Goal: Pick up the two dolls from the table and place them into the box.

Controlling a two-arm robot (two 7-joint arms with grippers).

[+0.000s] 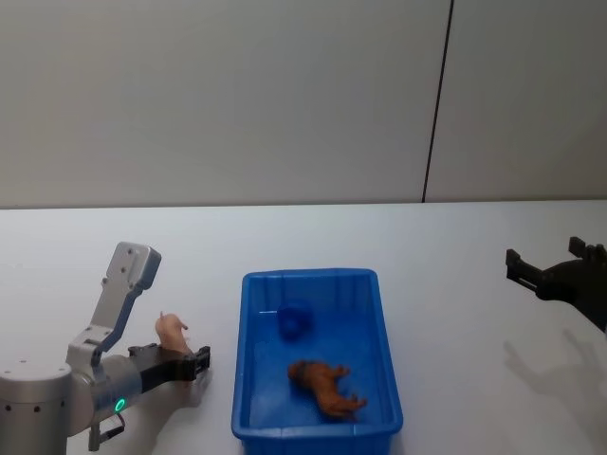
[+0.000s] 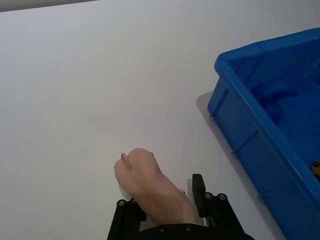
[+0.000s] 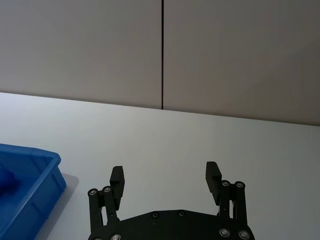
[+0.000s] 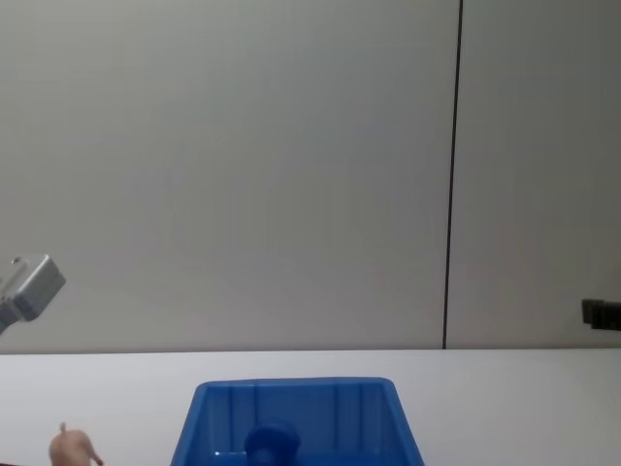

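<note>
Peach-pink and rounded, one doll [image 2: 150, 187] sits between the fingers of the left gripper [image 2: 167, 207], which are closing on its lower part, left of the blue box [image 1: 248, 379] on the white table [image 1: 455, 284]. The left wrist view shows the doll's long axis running along the fingers, its rounded end with two small nubs pointing away from the gripper. The head view adds what that view barely catches: the reddish-brown doll [image 1: 325, 385] lying inside the box near its front end, long axis slanting across the floor. Well to the right, the right gripper [image 3: 166, 176] hovers over bare table with its fingers spread and nothing between them.
</note>
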